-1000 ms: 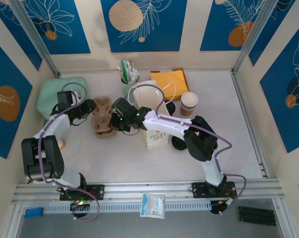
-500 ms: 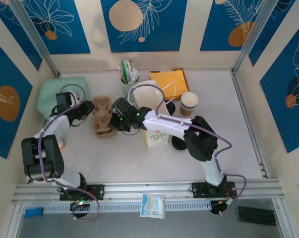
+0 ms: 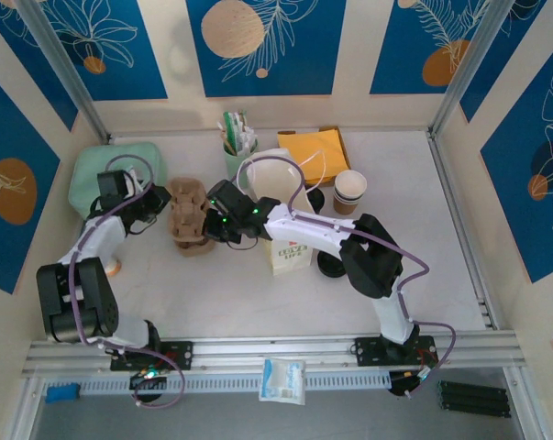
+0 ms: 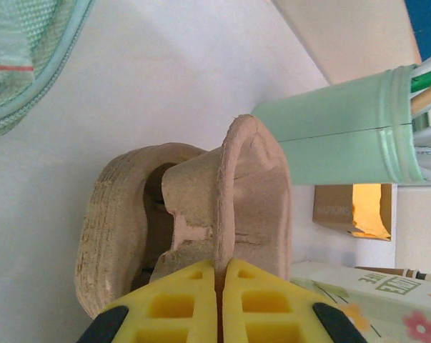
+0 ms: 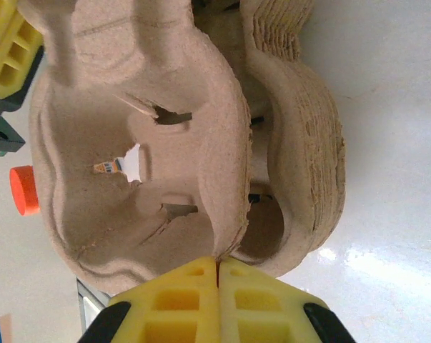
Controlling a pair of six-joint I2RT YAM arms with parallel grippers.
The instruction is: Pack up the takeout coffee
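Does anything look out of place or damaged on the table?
Yes. The top cup carrier tilts off its stack, pinched at the rim by the left gripper and the right gripper; it has a ragged hole.

High rear overhead; both wrist close-ups on pulp carrier (image 5: 129, 128)

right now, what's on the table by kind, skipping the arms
cup carrier stacks: 1
coffee cup stacks: 1
paper bags: 1
green holders: 1
napkin boxes: 1
green pouches: 1
black lid piles: 2
orange caps: 1
total: 9
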